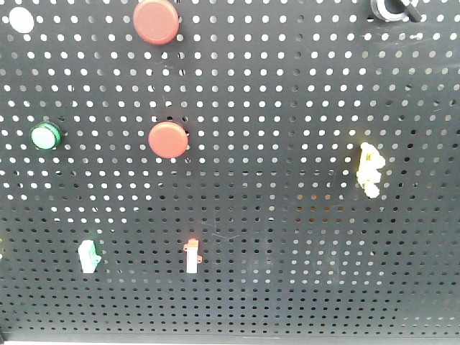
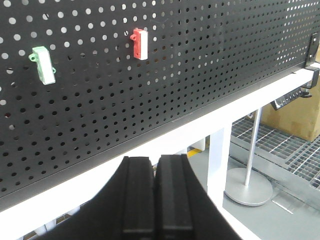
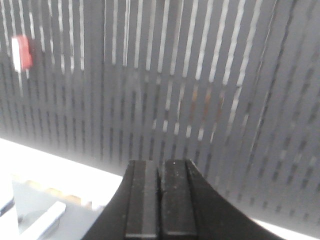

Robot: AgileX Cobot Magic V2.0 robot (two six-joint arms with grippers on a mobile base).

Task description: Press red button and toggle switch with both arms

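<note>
On the black pegboard, two round red buttons show in the front view, one at the top and one mid-left. Lower down sits a red-and-white toggle switch, which also appears in the left wrist view and, blurred, in the right wrist view. No arm shows in the front view. My left gripper is shut and empty, below the board's lower edge. My right gripper is shut and empty too, back from the board, right of the red switch.
The board also carries a green button, a white button, a green-and-white switch, a yellow part and a black hook. A white frame rail runs under the board. A metal stand is on the floor.
</note>
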